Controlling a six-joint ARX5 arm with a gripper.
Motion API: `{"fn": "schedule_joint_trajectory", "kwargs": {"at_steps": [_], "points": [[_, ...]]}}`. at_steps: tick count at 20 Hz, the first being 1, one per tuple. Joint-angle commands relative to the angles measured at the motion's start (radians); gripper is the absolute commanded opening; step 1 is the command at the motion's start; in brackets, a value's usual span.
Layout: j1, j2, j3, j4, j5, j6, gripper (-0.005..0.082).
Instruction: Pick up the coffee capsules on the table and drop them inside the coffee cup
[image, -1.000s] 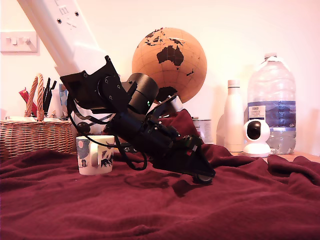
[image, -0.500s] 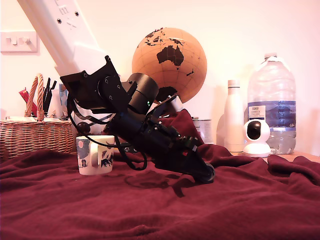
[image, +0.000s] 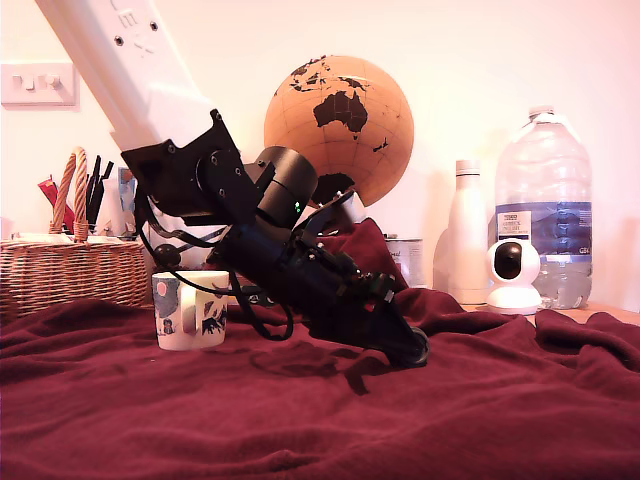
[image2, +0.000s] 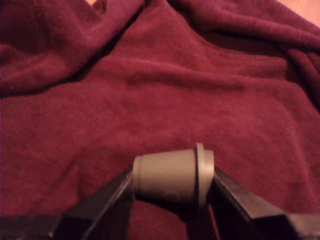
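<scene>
The table (image: 300, 420) fills the lower half of the exterior view under wrinkled dark-red cloth. Across the upper left and centre slants the arm (image: 200, 170), white above, black below. Behind it sits a globe (image: 338, 125); at the far right, a water bottle (image: 545, 205). The cup (image: 190, 309) stands left of centre on the cloth, just beside the arm's cables. The gripper (image: 405, 348) touches down right of centre — in the wrist view it (image2: 172, 192) is clenched on a capsule (image2: 172, 175), greyish, held sideways low in the frame just above the cloth.
</scene>
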Motion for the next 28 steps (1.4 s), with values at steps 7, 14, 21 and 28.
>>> {"fn": "schedule_joint_trajectory", "kwargs": {"at_steps": [7, 14, 21, 28], "points": [[0.011, -0.161, -0.005, -0.187, 0.0, 0.005, 0.0284], [0.03, -0.314, -0.005, -0.351, -0.027, 0.006, 0.0284], [0.049, -0.398, -0.005, -0.497, -0.086, 0.031, 0.0284], [0.078, -0.407, -0.005, -0.551, -0.089, 0.031, 0.0284]]}}
